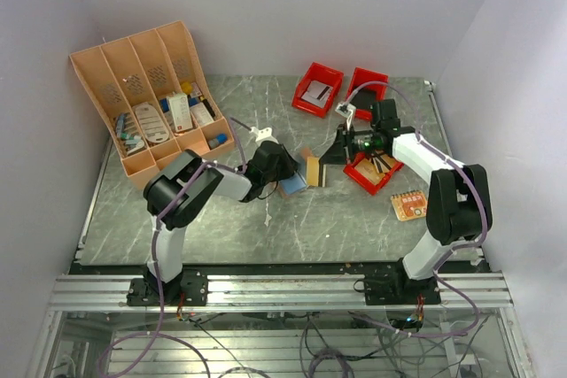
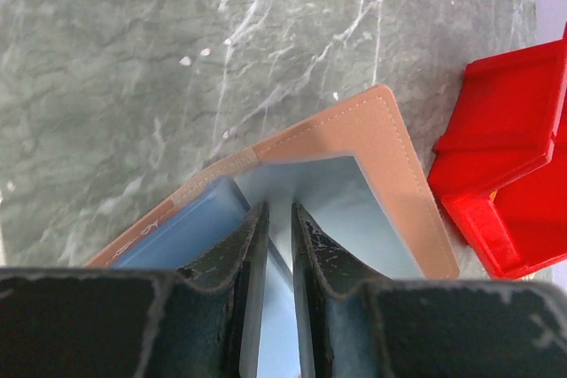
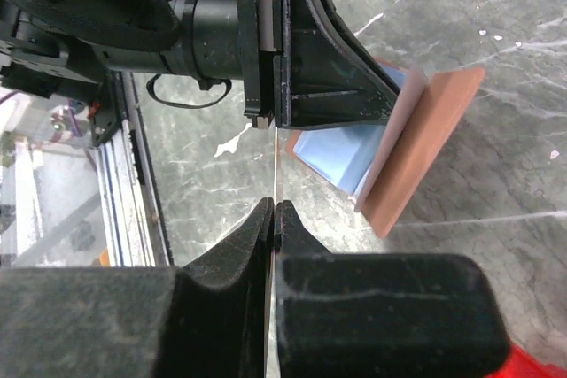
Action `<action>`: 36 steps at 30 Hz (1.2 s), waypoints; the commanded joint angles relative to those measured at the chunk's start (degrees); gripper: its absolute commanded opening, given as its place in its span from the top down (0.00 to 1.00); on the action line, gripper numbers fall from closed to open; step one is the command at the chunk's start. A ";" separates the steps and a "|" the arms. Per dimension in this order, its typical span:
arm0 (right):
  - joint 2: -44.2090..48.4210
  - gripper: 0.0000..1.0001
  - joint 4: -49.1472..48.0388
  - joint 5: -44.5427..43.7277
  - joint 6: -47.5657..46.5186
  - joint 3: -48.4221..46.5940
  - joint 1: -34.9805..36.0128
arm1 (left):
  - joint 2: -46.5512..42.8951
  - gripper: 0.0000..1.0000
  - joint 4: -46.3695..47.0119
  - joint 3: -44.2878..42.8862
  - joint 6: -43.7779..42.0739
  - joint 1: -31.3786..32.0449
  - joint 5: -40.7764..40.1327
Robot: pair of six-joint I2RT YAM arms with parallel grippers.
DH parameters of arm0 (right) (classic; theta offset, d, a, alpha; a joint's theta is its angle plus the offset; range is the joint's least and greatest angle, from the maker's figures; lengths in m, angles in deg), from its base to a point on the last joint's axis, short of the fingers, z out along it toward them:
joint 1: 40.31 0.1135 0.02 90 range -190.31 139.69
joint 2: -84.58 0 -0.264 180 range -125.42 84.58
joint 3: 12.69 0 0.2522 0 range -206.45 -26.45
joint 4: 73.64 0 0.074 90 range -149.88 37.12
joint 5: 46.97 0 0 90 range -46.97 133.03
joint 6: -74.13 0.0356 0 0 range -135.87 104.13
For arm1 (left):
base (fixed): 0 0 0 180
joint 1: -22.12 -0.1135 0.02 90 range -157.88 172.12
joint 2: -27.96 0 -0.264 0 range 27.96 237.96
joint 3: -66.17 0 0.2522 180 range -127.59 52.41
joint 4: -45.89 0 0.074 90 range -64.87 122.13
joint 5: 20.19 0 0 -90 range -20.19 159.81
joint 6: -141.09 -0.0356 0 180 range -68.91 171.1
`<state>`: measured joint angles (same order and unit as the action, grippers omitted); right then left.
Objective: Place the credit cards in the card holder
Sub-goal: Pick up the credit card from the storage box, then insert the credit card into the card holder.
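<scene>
Now your left gripper [image 2: 279,212] is standing a little open over the tan leather card holder [image 2: 381,148], lying open just beside the red plastic bin [image 2: 500,121]. Your right gripper [image 3: 274,210] is sitting fully shut.

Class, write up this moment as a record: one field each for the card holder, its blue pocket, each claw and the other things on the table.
Card holder: open in a V, tan outside showing
Blue pocket: on the holder's inside; whether a card is seated cannot be told
Left claw: slightly open, over the holder's inside
Right claw: shut, facing the left claw
Also present: red bins, slotted rack, orange spiral notebook
</scene>
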<state>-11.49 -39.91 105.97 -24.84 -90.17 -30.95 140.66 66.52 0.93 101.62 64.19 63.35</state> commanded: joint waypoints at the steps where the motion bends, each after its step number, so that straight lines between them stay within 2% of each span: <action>1: -0.81 1.00 -0.22 -6.40 0.37 -3.30 2.88 | 2.13 0.72 0.65 -3.33 -2.27 -0.60 4.89; 11: -9.18 1.00 2.86 -17.81 -2.32 -11.35 3.60 | 3.57 0.72 0.79 -4.27 -2.79 -1.97 8.40; 19: -14.39 1.00 4.76 -22.79 -3.07 -14.62 3.50 | -0.98 0.71 -2.67 -2.59 -7.42 -2.07 11.44; 29: -17.75 1.00 5.39 -14.83 -0.07 -15.29 3.30 | -8.16 0.72 -7.67 4.28 -8.69 -2.15 7.83; 36: -19.32 1.00 4.99 -9.42 2.27 -15.07 3.20 | -9.26 0.72 -11.63 6.50 -10.02 -2.10 5.41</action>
<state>-29.41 -35.28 92.64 -24.12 -104.58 -27.60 132.53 58.28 6.26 93.55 62.33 71.52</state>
